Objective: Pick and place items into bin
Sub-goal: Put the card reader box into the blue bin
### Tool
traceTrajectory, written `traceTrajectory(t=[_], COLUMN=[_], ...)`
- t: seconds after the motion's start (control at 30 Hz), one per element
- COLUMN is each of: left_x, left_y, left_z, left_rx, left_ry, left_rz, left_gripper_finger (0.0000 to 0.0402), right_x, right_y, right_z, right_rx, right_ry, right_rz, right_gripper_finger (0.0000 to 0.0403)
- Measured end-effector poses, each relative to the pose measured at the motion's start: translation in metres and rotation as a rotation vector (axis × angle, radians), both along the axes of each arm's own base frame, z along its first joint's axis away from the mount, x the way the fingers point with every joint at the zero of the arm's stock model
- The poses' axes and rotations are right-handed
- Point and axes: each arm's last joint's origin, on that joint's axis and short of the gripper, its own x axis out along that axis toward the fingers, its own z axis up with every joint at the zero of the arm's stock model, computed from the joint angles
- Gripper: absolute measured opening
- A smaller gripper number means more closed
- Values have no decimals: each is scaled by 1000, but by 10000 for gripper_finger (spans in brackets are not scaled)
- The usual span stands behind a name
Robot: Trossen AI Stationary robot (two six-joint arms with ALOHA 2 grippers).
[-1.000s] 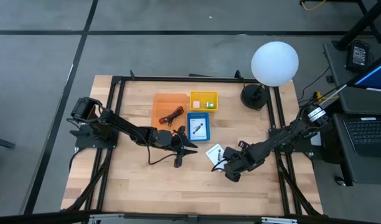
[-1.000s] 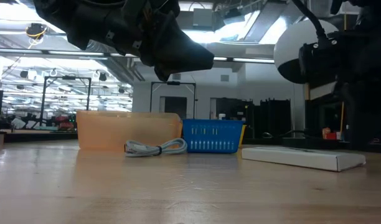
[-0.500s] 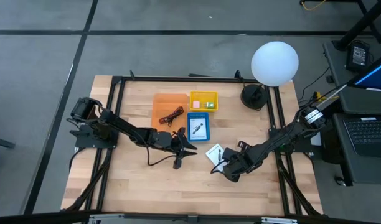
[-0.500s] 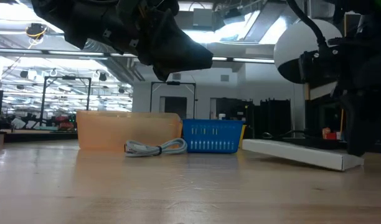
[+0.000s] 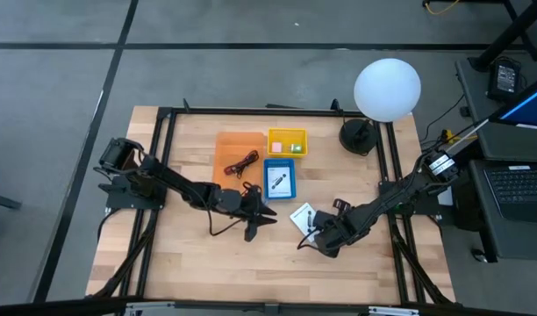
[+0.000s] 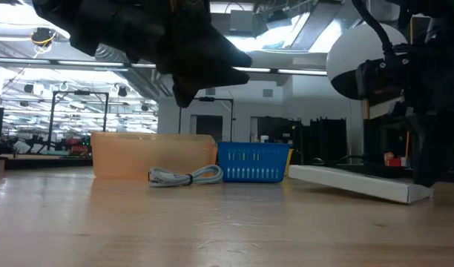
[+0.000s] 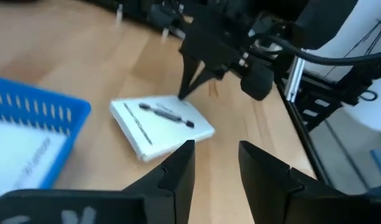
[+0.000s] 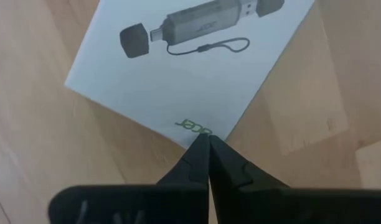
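Right hand (image 5: 314, 235), fingers pressed together, tips at the corner edge of a white box (image 5: 302, 216) lying on the counter (image 5: 181, 263); right wrist view shows the tips (image 8: 206, 149) meeting at the box (image 8: 184, 68) corner, with a printed USB-stick picture on its lid that the high view cannot resolve. Low view shows the box (image 6: 360, 184) tilted, one end raised off the counter. Left hand (image 5: 261, 212) hangs above the counter just left of the box, fingers (image 7: 181, 168) spread with nothing between them; left wrist view looks past them at the box (image 7: 162, 124) and the right hand (image 7: 197, 78). High view shows bin contents: red cable (image 5: 242, 161) in the orange bin (image 5: 225, 145), a white card (image 5: 280, 182) in the blue bin (image 5: 268, 193), small pink and green pieces in the yellow bin (image 5: 287, 133). A grey cable (image 6: 184, 176) on the counter shows in the low view.
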Motion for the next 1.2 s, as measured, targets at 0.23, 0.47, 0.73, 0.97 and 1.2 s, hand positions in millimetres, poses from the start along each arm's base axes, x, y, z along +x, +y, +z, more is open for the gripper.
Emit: traceTrajectory(t=[0.23,0.47,0.73,0.97,1.2], left_x=[3,32,46,48,50], left_y=[-15,-33,-36,-37,-33], left_z=[-19,-37,-44,-45,-44], left_rx=[-143,-283,-412,-400,-338], left_ry=[79,141,205,313,335], left_rz=[69,36,98,151,243], left_gripper_finger=[146,155,155,155,155], right_x=[3,7,8,8,8], right_y=[1,3,4,4,4], right_z=[0,0,0,0,0], right_rx=[-18,-6,7,2,-2], right_ry=[-19,-55,-70,-72,-73], right_rz=[92,121,121,120,120], right_gripper_finger=[0,0,0,0,0])
